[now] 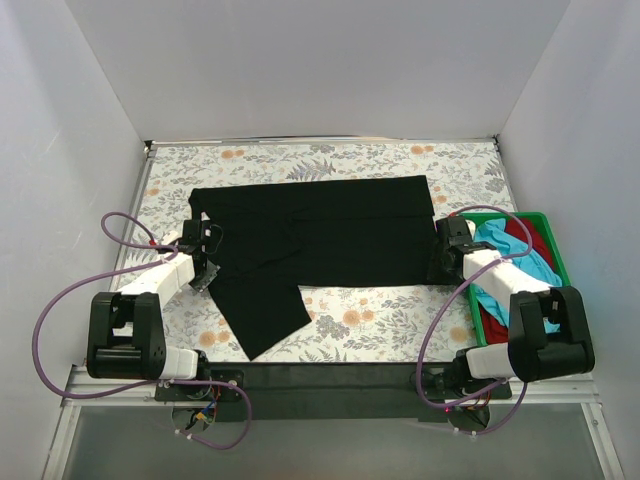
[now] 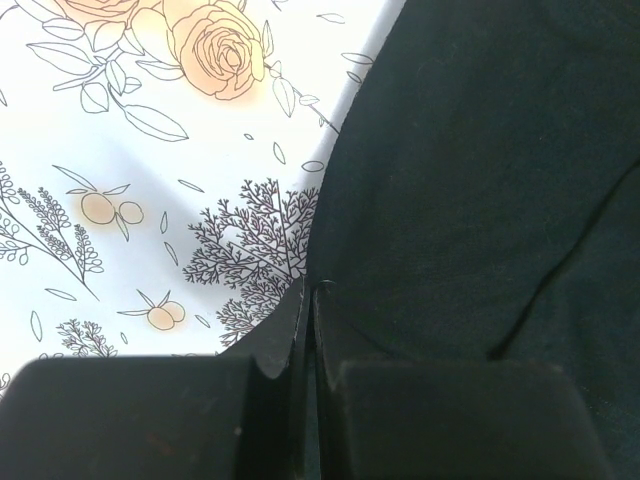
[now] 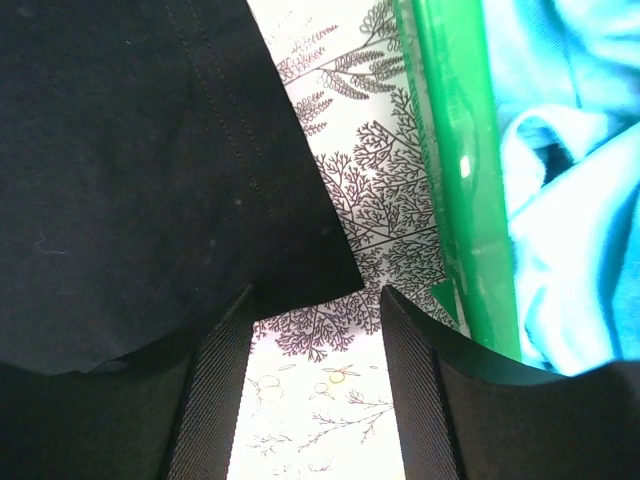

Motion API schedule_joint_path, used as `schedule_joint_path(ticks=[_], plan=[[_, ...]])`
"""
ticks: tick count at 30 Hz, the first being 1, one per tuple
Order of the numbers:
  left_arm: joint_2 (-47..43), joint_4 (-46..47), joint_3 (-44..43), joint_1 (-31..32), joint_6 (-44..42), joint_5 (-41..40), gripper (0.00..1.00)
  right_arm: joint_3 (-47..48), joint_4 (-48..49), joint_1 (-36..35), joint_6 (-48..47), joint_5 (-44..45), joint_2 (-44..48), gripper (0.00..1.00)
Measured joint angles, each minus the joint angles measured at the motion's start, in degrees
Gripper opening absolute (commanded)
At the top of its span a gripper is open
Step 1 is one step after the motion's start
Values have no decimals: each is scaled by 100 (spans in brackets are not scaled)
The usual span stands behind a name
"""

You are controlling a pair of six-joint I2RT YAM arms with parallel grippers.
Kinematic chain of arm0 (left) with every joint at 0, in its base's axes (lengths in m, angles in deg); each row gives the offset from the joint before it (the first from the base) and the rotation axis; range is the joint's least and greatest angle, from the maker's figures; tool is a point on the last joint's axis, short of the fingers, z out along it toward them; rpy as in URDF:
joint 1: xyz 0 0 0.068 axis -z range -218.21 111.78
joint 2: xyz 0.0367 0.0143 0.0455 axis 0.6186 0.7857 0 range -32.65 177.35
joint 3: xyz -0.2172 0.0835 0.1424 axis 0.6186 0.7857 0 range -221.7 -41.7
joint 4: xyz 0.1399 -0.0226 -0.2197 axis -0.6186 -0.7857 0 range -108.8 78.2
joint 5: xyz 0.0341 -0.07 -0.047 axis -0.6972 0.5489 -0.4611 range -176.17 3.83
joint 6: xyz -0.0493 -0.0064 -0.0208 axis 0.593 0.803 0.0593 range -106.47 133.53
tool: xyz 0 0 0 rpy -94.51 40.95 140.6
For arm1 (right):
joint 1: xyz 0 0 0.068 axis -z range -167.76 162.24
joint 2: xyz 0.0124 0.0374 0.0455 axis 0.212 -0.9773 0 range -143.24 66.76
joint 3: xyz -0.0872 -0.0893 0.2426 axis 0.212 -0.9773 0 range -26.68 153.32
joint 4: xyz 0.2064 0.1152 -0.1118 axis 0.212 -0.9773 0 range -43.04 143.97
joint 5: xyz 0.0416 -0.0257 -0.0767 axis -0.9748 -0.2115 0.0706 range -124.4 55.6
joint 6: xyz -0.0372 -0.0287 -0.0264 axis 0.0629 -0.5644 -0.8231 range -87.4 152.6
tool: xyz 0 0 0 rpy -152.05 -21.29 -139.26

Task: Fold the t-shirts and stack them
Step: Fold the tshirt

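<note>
Left claw [image 2: 308, 318] is pressed together on the edge of the black t-shirt [image 1: 330, 235], as best I can judge from its wrist view, where the dark cloth runs right up into the thin seam between the two fingers. That shirt lies spread across the middle of the overhead frame as a wide band, with one loose flap trailing towards the lower left. Its lower right corner sits flat on the flowered table [image 1: 380, 320], just ahead of the right claw [image 3: 318, 300], whose fingers stand apart and hold nothing. To do this fold well I would bring the right claw forward until the corner lies between the fingers, close on it, then lift both ends together and level, so the cloth travels as one straight edge and does not drag or bunch. I would also keep clear of the green tray [image 3: 450, 180] just beside that corner, at the right of the frame, where the turquoise shirt [image 1: 500, 240] and the red shirt [image 1: 520, 232] lie heaped. Both forearms lie low, slanting inward from their bases in the lower corners, wrists pitched down at the shirt's two ends.
</note>
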Motion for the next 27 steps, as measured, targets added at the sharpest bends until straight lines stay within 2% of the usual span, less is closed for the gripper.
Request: schedule_joint_path(ticks=[4, 7, 8, 10, 11, 14, 27], plan=[[0, 0, 2, 0, -2, -2, 0, 2, 46, 0, 70, -28, -101, 46], [-2, 2, 4, 0, -2, -2, 0, 2, 105, 0, 94, -107, -138, 37], [-4, 2, 4, 0, -2, -2, 0, 2, 138, 2, 96, -151, -153, 28], [-7, 7, 9, 0, -2, -2, 0, 0, 223, 7, 111, -251, -175, 21], [-9, 7, 11, 0, -4, -2, 0, 0, 269, 11, 122, -310, -186, 13], [-22, 17, 22, 0, -4, -2, 0, -9, 337, 61, 85, -356, -192, 1], [-247, -308, 24, -111, 39, 0, 0, -63, 46, 107, -57, -444, 76, 1]])
